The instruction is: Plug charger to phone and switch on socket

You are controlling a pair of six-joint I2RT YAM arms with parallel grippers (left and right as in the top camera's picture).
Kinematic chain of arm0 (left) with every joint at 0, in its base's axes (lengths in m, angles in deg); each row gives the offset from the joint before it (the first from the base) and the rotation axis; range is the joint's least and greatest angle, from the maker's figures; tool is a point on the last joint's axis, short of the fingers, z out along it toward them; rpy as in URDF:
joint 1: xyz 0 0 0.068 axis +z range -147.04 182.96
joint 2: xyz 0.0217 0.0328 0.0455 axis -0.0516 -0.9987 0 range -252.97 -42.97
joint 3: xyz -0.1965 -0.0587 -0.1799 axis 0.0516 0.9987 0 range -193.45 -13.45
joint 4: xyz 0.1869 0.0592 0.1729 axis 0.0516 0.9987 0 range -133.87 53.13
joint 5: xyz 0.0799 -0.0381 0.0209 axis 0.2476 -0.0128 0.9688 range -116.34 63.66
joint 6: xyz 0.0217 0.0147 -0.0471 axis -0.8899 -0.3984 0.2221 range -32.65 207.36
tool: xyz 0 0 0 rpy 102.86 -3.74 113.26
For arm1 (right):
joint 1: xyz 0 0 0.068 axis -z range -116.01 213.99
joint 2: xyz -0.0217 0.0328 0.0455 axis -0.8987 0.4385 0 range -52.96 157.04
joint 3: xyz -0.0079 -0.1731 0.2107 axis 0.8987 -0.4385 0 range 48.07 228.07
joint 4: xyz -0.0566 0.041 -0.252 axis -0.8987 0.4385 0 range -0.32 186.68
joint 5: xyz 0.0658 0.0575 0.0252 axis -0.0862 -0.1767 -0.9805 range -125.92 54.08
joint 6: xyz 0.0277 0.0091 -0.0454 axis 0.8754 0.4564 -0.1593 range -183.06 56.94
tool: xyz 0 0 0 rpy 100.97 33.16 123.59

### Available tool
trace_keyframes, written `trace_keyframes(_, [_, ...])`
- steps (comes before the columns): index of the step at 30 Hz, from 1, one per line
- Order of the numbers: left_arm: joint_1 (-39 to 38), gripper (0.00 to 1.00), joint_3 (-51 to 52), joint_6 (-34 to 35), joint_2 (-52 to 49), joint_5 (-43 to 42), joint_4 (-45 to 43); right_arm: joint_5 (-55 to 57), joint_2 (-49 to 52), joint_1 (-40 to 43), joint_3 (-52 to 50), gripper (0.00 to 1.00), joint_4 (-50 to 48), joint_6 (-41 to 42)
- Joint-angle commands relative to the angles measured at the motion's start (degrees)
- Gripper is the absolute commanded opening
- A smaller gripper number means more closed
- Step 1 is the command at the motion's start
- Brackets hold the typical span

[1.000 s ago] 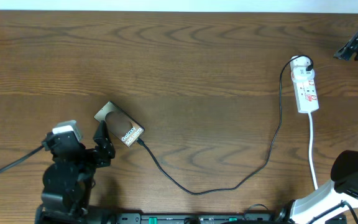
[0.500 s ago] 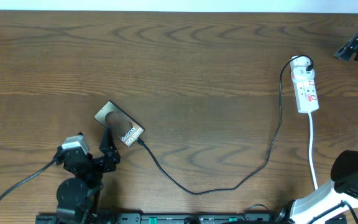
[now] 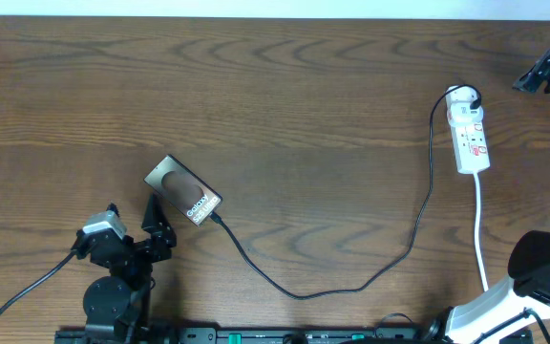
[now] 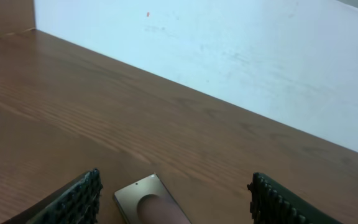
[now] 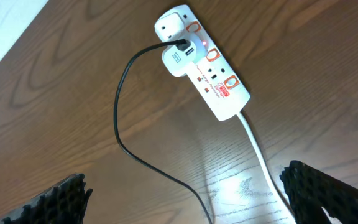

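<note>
The left arm (image 3: 113, 291) is folded low at the near left side. The left claw (image 3: 133, 212) points forward, its fingers (image 4: 74, 200) apart and holding nothing. The right arm (image 3: 542, 272) stands at the near right side. The right claw (image 5: 191, 196) faces downward, spread wide and empty.

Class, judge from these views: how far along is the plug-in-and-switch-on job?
Done, it seems: the charger tip sits in one short end of the phone. In hand: nothing; the left gripper and right gripper are both open and empty. Remaining: pressing the socket switch, which the right gripper overlooks; whether it is already on is unclear.
</note>
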Motion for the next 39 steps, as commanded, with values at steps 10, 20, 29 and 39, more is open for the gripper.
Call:
trace_keyframes(10, [3.6,0.75,3.2,3.8,0.5,0.3,-0.9,0.2,-0.3,0.0,0.4,0.99,0.0,0.8])
trace_keyframes(20, [4.0,0.74,9.9,10.8,0.5,0.3,-7.8,0.2,-0.3,0.0,0.4,0.99,0.0,0.8])
trace_keyframes(29, [4.0,0.74,12.4,12.0,0.5,0.3,-8.8,0.2,-0.3,0.0,0.4,0.99,0.0,0.8])
trace_keyframes(39, [4.0,0.75,12.4,11.3,0.5,0.4,-8.9,0.2,-0.3,0.0,0.4,0.99,0.0,0.8])
